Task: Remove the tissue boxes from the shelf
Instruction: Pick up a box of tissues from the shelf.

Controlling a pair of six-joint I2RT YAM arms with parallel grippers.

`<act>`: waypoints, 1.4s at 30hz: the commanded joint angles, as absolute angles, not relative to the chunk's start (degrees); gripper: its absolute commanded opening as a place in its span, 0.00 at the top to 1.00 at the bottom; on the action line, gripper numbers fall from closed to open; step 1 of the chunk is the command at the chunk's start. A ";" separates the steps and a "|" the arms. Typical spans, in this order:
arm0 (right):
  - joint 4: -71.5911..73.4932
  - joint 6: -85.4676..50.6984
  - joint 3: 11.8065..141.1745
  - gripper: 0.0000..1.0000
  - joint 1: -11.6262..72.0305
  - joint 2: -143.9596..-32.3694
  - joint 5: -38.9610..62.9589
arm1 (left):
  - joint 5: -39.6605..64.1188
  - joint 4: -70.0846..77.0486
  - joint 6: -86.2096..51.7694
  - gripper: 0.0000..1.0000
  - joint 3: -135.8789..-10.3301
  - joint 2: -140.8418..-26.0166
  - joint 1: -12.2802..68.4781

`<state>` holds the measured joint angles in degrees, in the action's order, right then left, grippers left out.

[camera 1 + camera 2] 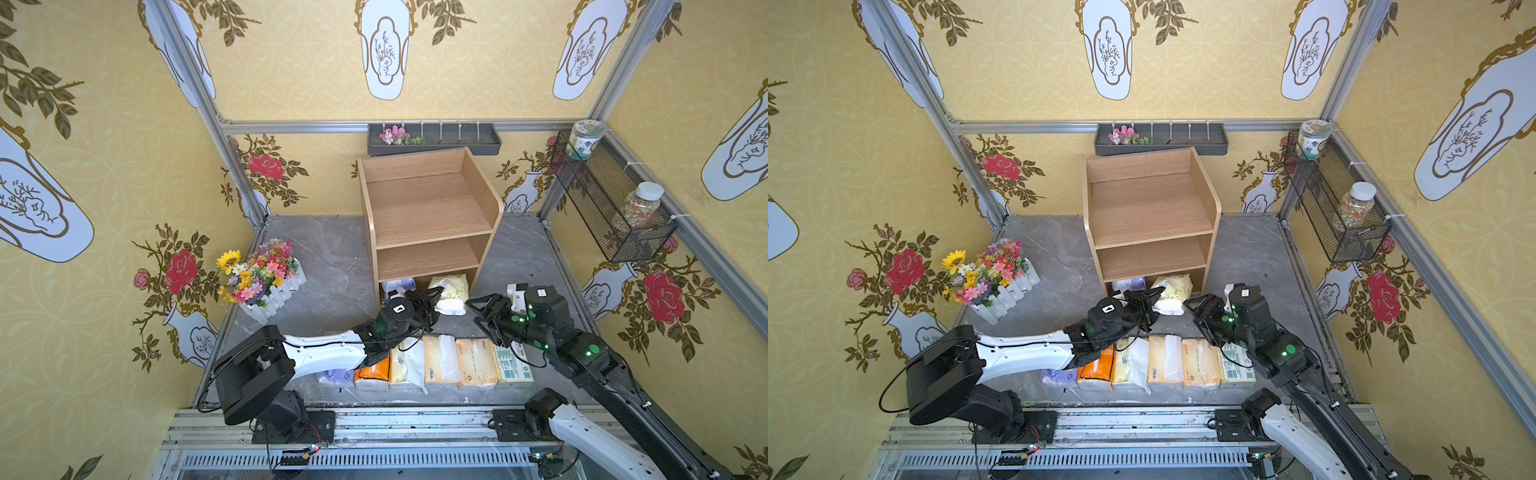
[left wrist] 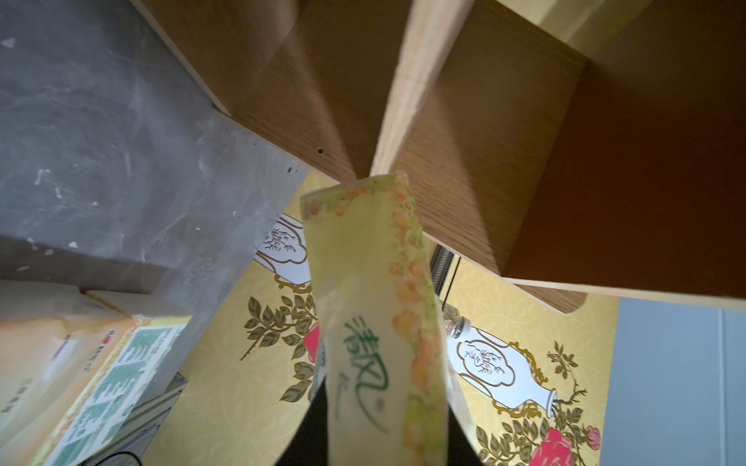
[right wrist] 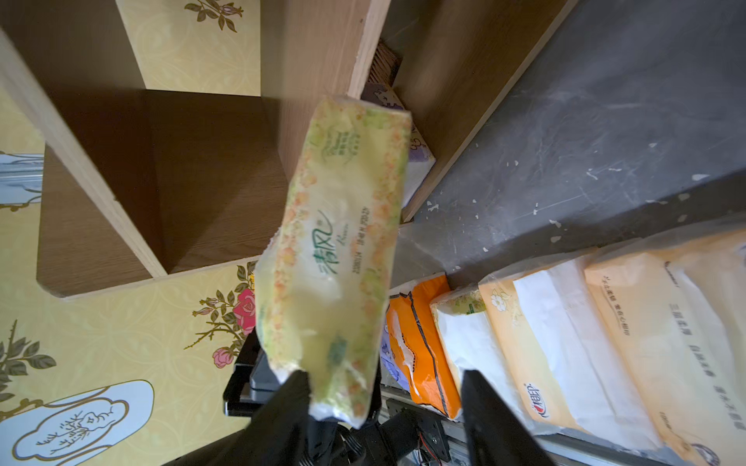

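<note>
A pale yellow tissue pack (image 1: 451, 293) (image 1: 1173, 291) hangs just in front of the wooden shelf's (image 1: 428, 216) (image 1: 1150, 208) bottom tier. My left gripper (image 1: 434, 305) (image 1: 1150, 307) (image 2: 383, 427) is shut on one end of this pack (image 2: 375, 322). My right gripper (image 1: 476, 313) (image 1: 1192, 313) (image 3: 383, 387) stands open beside it; the pack's (image 3: 335, 262) lower corner brushes one finger (image 3: 290, 399). A lavender pack (image 1: 399, 286) (image 3: 415, 161) lies inside the bottom tier. Several packs lie in a row on the floor, among them an orange one (image 1: 374, 370) (image 3: 420, 343) and a white-green one (image 1: 513, 363).
The shelf's two upper tiers hold nothing. A flower box with a white fence (image 1: 266, 278) stands at the left on the grey floor (image 1: 324, 257). A black wire basket (image 1: 611, 203) with jars hangs on the right wall, a dark grey tray (image 1: 432, 139) behind the shelf.
</note>
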<state>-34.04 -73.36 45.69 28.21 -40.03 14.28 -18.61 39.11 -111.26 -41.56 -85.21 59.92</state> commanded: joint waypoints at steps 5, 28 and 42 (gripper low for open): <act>-42.45 -60.31 51.54 0.03 28.13 -44.88 17.70 | -15.44 34.69 -99.43 0.78 -36.64 -78.30 59.08; -0.14 -76.03 40.47 0.03 41.74 -55.88 22.94 | 1.41 28.03 -88.18 0.77 -19.49 -48.84 49.84; 10.25 -82.14 38.55 0.07 48.03 -60.03 17.01 | -0.38 25.57 -89.03 0.76 -18.48 -45.42 49.75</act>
<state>6.20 -80.20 38.85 47.79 -59.94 19.33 0.32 25.69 -89.01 -18.61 -45.60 49.84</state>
